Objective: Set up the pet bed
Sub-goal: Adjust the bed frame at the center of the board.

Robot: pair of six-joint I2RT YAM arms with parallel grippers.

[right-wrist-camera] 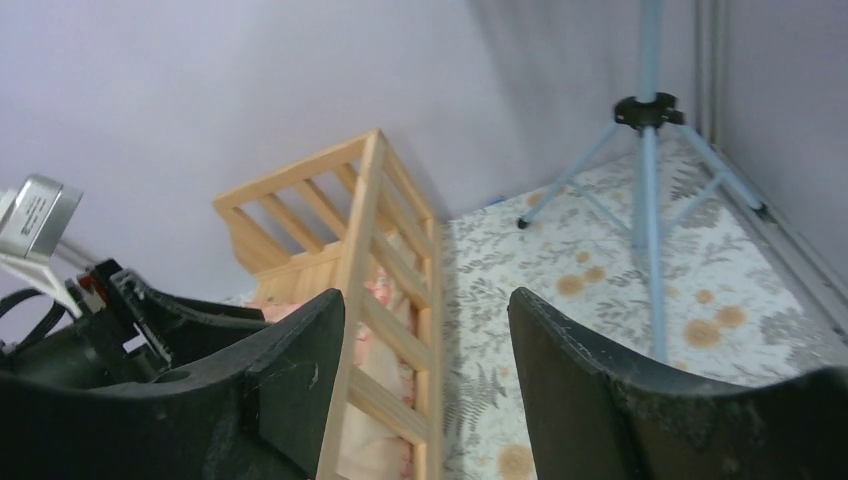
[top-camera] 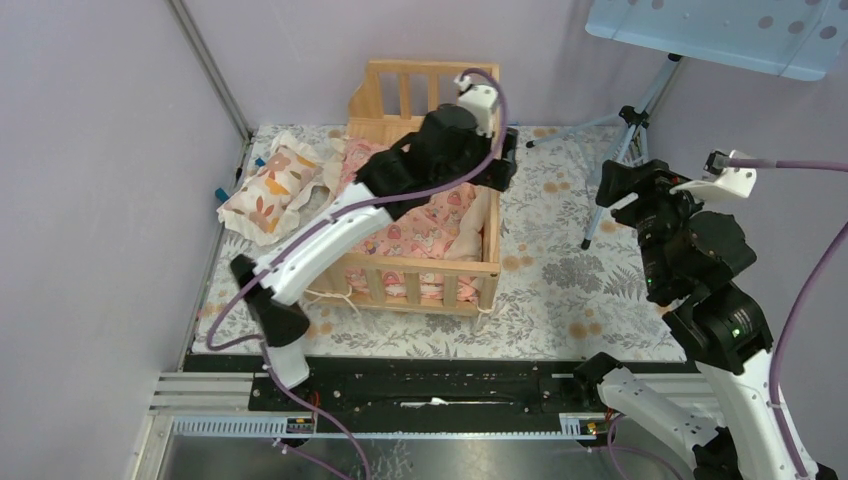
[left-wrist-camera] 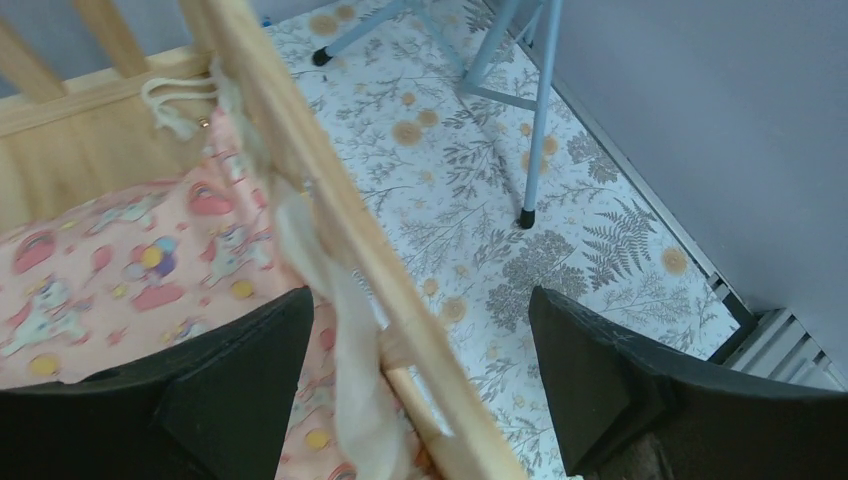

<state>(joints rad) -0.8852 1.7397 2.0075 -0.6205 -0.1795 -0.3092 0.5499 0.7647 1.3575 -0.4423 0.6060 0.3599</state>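
The left gripper (left-wrist-camera: pixel 420 330) stands wide open and grasps nothing, one finger to each side of the right-hand rail of the pet bed (top-camera: pixel 420 268), a light natural-wood frame with slatted sides that sits on the surface towards its far edge, left of the middle. A pink patterned cushion with a cream ruffle (top-camera: pixel 440 215) lies inside the frame, its ruffle lying along the inner side of the rail between the open fingers. The right gripper (right-wrist-camera: pixel 428 310) hangs released and empty above the right side of the surface, well apart from the bed, near a pale blue tripod (top-camera: pixel 625 130) at the far right. A small cream pillow with orange leaf prints (top-camera: pixel 270 185) lies outside the frame, just beside it near the far left corner of the flower-printed surface (top-camera: pixel 560 300). The job looks partly done: the cushion is in, but it probably needs smoothing flat, and the pillow has yet to go in.
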